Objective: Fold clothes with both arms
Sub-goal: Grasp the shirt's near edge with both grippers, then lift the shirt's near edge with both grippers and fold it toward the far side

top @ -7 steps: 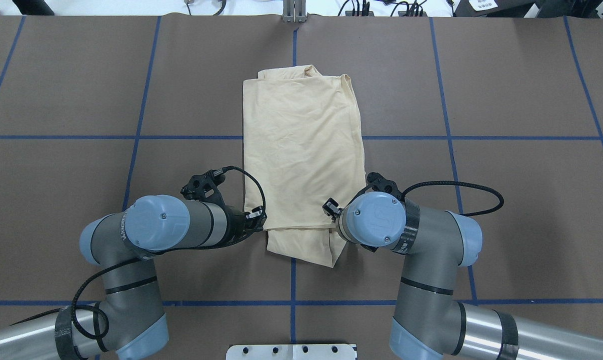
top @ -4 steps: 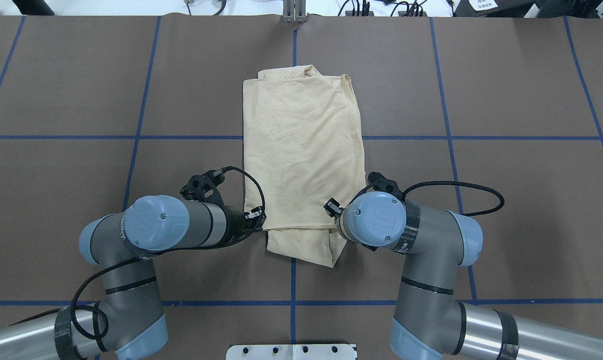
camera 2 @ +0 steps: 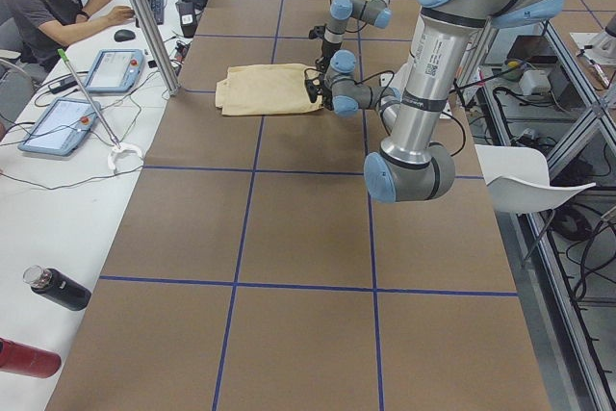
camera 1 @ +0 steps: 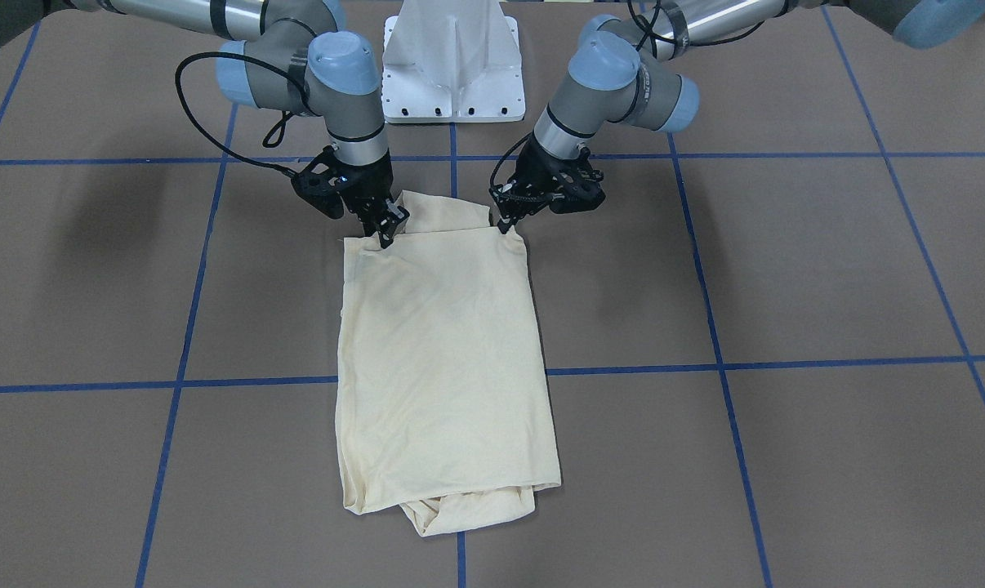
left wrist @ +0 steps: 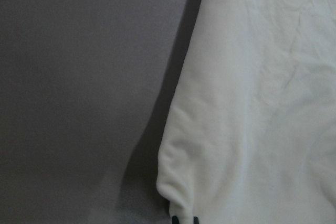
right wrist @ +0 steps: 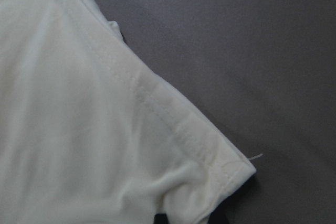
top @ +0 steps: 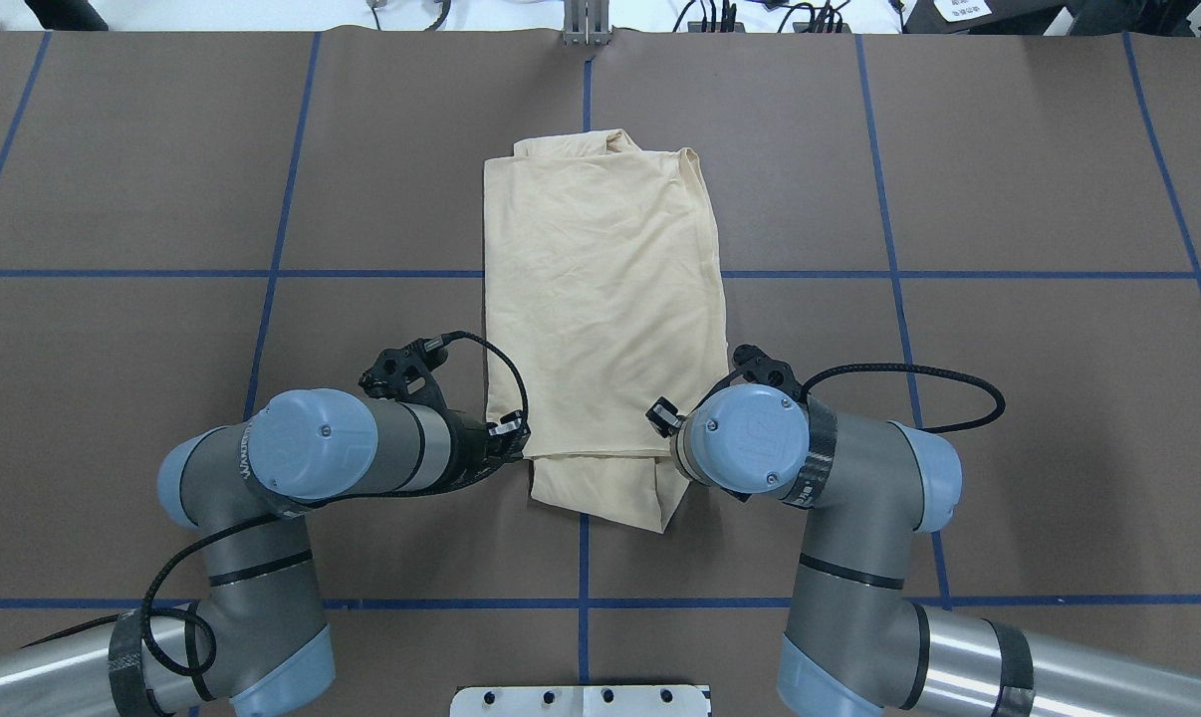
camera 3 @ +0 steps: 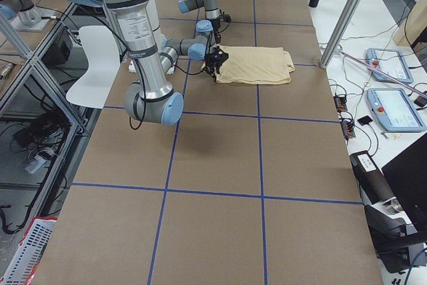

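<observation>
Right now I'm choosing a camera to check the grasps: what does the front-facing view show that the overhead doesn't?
Only front-facing: the left gripper pinching a corner of the shirt and the right gripper closing on another, plus the pedestal's upright face. Only overhead: cables beyond the table's far edge; there the wrists mostly cover the grippers. Both: the shirt folded into a long strip on the brown table with blue lines.

The left arm (top: pixel 401 460) and the right arm (top: pixel 859 478) are formed of grey metal tubes closed by rounded light blue joint caps (top: pixel 312 443), each fixed by a small central screw, and black braided cables (top: pixel 899 366) are looped beside the black wrist mounts (top: pixel 401 366).
</observation>
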### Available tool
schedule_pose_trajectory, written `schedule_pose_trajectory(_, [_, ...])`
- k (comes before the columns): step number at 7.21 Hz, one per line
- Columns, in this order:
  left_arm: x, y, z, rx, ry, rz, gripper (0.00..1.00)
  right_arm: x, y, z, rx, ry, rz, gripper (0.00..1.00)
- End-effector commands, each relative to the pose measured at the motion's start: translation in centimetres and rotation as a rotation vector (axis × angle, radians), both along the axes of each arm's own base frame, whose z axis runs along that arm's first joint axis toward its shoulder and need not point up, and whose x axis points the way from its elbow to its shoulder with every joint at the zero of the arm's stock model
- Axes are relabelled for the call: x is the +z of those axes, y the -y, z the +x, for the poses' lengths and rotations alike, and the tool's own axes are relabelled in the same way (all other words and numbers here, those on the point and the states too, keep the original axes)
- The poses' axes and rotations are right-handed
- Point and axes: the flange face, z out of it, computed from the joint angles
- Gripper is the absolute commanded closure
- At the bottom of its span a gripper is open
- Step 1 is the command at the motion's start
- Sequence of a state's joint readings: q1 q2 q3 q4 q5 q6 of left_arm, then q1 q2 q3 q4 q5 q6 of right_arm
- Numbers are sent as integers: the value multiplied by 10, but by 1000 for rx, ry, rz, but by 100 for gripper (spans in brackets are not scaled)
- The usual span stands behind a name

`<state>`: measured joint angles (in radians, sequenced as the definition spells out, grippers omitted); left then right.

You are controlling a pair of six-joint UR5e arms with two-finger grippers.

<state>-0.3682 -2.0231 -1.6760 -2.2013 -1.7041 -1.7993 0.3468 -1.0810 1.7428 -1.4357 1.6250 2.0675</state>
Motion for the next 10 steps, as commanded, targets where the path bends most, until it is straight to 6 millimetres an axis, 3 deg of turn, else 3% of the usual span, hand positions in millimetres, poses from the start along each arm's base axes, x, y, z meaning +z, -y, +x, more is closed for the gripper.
schedule_pose_trajectory(1, [-1,0,-1,0,-2,1,100,-11,2,8,-4,25,3,100])
schedule_pose_trajectory(2, [-1,0,-1,0,-2,1,100,-15,1,12,-8,36,1,100])
schedule_pose_trajectory(6, [0,0,-1,0,-1,0,100,1,-2,16,-9,15,-7,100])
schedule_pose_trajectory(8, [-14,-6,-10,3,-21,8,100,-6,-4,24,-12,33,-2,100])
schedule_pose_trajectory(9, [-26,-19,-10,23,-14,5,100,-12,-16,25,-32,51,-2,100])
schedule_pose_trajectory(10, [-34,-49,-4,70,5,-3,100,-9,-38,27,-74,58,-11,100])
